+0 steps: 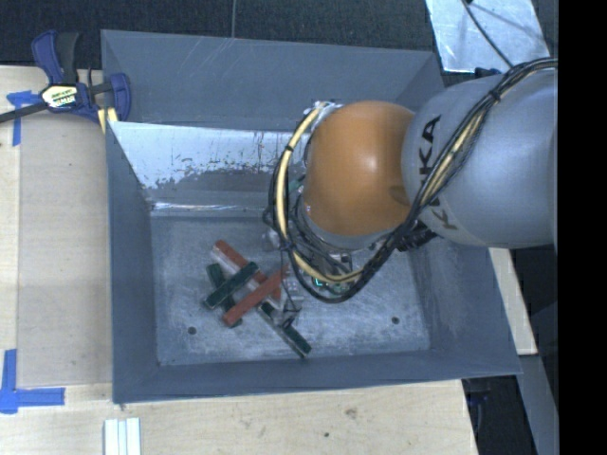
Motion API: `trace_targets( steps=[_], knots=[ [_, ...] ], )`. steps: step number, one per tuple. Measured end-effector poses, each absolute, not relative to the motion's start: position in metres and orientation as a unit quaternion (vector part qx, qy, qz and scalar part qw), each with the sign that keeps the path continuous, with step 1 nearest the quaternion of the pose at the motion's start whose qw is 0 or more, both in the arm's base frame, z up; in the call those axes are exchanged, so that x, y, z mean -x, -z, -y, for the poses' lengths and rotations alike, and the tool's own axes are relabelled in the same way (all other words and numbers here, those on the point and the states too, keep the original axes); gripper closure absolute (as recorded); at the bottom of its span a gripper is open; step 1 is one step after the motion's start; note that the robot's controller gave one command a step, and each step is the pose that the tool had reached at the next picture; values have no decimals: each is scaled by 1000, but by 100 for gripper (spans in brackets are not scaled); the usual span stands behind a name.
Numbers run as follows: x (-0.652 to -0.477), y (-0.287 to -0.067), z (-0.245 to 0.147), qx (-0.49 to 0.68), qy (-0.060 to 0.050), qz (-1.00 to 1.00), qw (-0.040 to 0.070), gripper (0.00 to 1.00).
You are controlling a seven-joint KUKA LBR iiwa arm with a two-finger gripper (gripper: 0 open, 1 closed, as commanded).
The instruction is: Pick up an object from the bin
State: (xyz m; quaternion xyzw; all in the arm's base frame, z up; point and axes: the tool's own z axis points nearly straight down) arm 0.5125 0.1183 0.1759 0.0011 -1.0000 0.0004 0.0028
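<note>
Gripper [287,301] low at right edge of small stick heap [235,282], mid-floor of bin [128,282]; width hidden, cannot tell. Nearest: red-brown stick [250,300], dark green stick [295,340]. Probably light, stiff, thin, so grip across narrow width, mid-length.

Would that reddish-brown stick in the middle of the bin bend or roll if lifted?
Probably stiff: the reddish-brown stick looks straight though heaped against a dark green stick. Its flat look suggests sliding, not rolling. Small and thin, so likely light.
</note>
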Motion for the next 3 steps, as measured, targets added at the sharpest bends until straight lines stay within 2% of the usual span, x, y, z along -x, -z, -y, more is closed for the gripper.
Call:
trace_targets(
  steps=[1, 2, 3],
  knots=[
    [-497, -69, -122, 53, 1, 999, -2, 0],
    [-501, -75, -122, 54, 3, 998, -8, 100],
    [-532, -241, -126, 59, 2, 998, -6, 100]
  ],
)
